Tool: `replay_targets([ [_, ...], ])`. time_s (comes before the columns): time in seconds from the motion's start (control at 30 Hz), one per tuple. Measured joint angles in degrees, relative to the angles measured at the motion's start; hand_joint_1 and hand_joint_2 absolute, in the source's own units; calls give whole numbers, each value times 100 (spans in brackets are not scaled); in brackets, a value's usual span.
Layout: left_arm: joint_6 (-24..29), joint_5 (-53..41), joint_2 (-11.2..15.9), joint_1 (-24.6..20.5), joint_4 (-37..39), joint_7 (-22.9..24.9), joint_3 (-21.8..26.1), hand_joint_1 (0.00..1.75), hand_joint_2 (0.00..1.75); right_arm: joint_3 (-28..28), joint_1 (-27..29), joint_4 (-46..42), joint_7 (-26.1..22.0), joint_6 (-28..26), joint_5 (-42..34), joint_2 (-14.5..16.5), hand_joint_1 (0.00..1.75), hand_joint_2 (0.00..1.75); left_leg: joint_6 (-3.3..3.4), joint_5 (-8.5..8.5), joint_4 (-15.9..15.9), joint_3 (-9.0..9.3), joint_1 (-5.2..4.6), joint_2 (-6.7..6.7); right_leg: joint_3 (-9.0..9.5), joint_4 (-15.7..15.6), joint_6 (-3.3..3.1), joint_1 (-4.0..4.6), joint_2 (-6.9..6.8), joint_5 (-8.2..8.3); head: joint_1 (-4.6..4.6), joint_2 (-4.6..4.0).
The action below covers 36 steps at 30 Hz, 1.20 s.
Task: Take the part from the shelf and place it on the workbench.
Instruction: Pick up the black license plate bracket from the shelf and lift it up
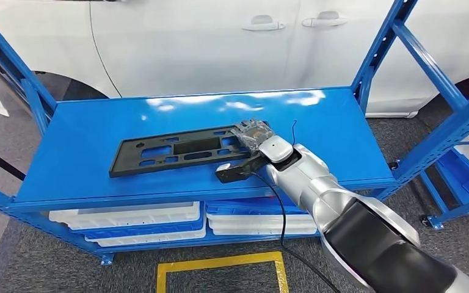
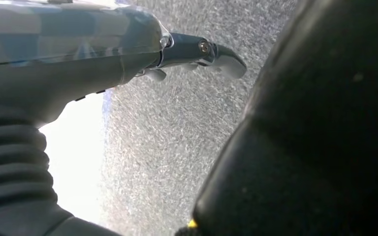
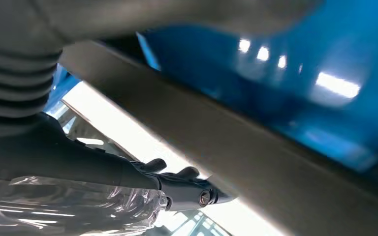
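Observation:
A flat black plastic part (image 1: 171,152) with several cut-outs lies on the blue shelf top (image 1: 85,134), towards the middle. My right hand (image 1: 256,134), wrapped in clear film, is on the part's right end and hides it. In the right wrist view the part's edge (image 3: 226,142) runs as a grey band across the picture, with my right hand's dark fingers (image 3: 177,189) close alongside it. Whether they grip it is unclear. My left hand (image 2: 78,44) hangs over grey floor and holds nothing, its fingers stretched out.
White trays (image 1: 128,217) are stacked on the lower shelf. A white car (image 1: 220,43) stands right behind the shelf. Blue uprights (image 1: 439,128) and braces frame both sides. A yellow floor marking (image 1: 220,262) lies in front of the shelf.

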Motion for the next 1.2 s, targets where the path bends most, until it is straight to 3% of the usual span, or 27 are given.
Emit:
replay_targets([
  [0.07, 0, 0, -8, -1, -1, 1, -2, 0, 0, 0, 9, 6, 19, 7, 36, -4, 0, 175, 52, -9, -30, 16, 29, -5, -68, 163, 64, -1, -22, -110, 1, 0],
  [0.1, 0, 0, -11, -1, -2, 2, -3, 0, 0, 0, 11, 8, 23, 11, 48, -8, 0, 175, 78, -15, -44, 30, 43, -1, -186, 402, 100, -11, -35, -233, 1, 0],
  [0.17, 0, 0, -13, 1, -2, 5, -4, 0, 0, 1, 37, 16, 30, 27, 75, -20, 0, 175, 112, -34, -48, 40, 48, 3, -593, 1144, 155, -53, -57, -534, 0, 0],
  [0.2, 0, 0, -13, 2, -2, 6, -4, 0, 0, 2, 56, 20, 35, 34, 85, -27, 0, 175, 118, -42, -47, 45, 48, 3, -805, 1483, 170, -72, -64, -619, 0, 0],
  [0.23, 0, 0, -13, 3, -2, 9, -4, 0, 0, 2, 70, 23, 41, 38, 92, -31, 0, 175, 119, -52, -46, 57, 48, 2, -939, 1657, 178, -86, -70, -600, 0, 0],
  [0.27, 0, 0, -13, 3, -2, 13, -4, 0, 0, 2, 76, 25, 50, 37, 99, -33, 0, 175, 115, -65, -45, 77, 48, 0, -970, 1627, 181, -96, -74, -473, 0, 0],
  [0.3, 0, 0, -13, 4, -2, 17, -4, 0, 0, 2, 75, 26, 58, 33, 104, -35, 0, 175, 105, -82, -44, 108, 48, -1, -885, 1366, 177, -104, -77, -245, 0, 0],
  [0.37, 0, 0, -13, 3, -2, 28, -5, 0, 0, 2, 70, 26, 71, 19, 115, -36, 0, 175, 69, -123, -36, 168, 38, -11, -551, 566, 150, -101, -73, 184, 1, 0],
  [0.4, 0, 0, -13, 2, -1, 32, -6, 0, 0, 2, 66, 25, 75, 7, 117, -37, 13, 175, 45, -139, -32, 181, 30, -21, -423, 265, 131, -91, -63, 293, 0, 0],
  [0.43, 0, 0, -13, 1, -1, 34, -6, 0, 0, 2, 61, 22, 79, -6, 118, -37, 43, 175, 18, -149, -30, 184, 23, -31, -359, 106, 111, -78, -52, 317, 0, 0],
  [0.5, 0, 0, -10, 0, -1, 36, -6, 0, 0, 2, 51, 17, 75, -33, 128, -37, 119, 175, -39, -151, -48, 190, 16, -47, -342, 50, 61, -77, -40, 300, -1, 0],
  [0.53, 0, 0, -6, 1, -2, 36, -7, 0, 0, 2, 49, 16, 69, -43, 138, -38, 149, 175, -65, -167, -40, 191, 16, -37, -325, 24, 29, -90, -48, 311, -1, 0],
  [0.6, 0, 0, 1, 1, -2, 26, -8, 0, 0, 2, 51, 16, 40, -63, 162, -35, 168, 175, -118, -344, 218, 83, 11, -14, -292, -27, -43, -120, -61, 340, -2, 0],
  [0.7, 4, 0, 4, -3, -2, -24, -8, 0, 0, 2, 94, 18, -2, -112, 191, -32, 171, 175, -174, -831, 1264, -374, 2, -7, -279, -36, -93, -92, -62, 343, -2, 0],
  [0.73, 7, 0, 5, -4, -2, -38, -8, 0, 0, 2, 111, 19, -7, -128, 197, -32, 172, 175, -182, -883, 1495, -459, -5, -9, -273, -31, -100, -80, -60, 338, -2, 0],
  [0.77, 8, 0, 7, -5, -2, -46, -8, 0, 0, 2, 120, 19, -10, -140, 200, -31, 173, 175, -183, -831, 1527, -448, -11, -10, -264, -24, -104, -70, -57, 331, -2, 0],
  [0.8, 7, 0, 7, -7, -2, -40, -8, 0, 0, 2, 123, 18, -10, -150, 202, -31, 175, 175, -177, -685, 1348, -336, -15, -9, -251, -15, -102, -64, -53, 322, -2, 0],
  [0.87, 2, 0, 5, -6, -1, -7, -8, 0, 0, 2, 105, 16, -10, -179, 208, -30, 175, 175, -156, -324, 630, 33, -16, 3, -232, 13, -82, -47, -47, 295, -2, 0],
  [0.93, -4, 0, 3, -1, 1, 22, -8, 0, 0, 2, 67, 15, -14, -227, 211, -36, 175, 175, -92, -217, 107, 274, -19, 10, -269, 46, -46, -18, -31, 289, -2, 0],
  [1.03, -7, 0, -3, 1, -1, 36, -8, 0, 0, 1, 8, 8, -52, -308, 202, -47, 175, 175, 36, -250, -28, 308, -7, 8, -326, 65, 20, -2, -6, 310, -2, 0],
  [1.1, -8, 0, -12, 3, -1, 38, -8, 0, 0, -3, -11, 3, -104, -354, 192, -48, 175, 175, 95, -218, -70, 322, 26, 22, -408, 271, 79, -6, -20, 172, -2, 0],
  [1.2, -5, 0, -15, 8, -1, 36, -8, 0, 0, -7, -11, 3, -154, -391, 184, -48, 175, 175, 138, -200, -82, 312, 39, 30, -887, 1290, 174, -62, -60, -317, -2, 0],
])
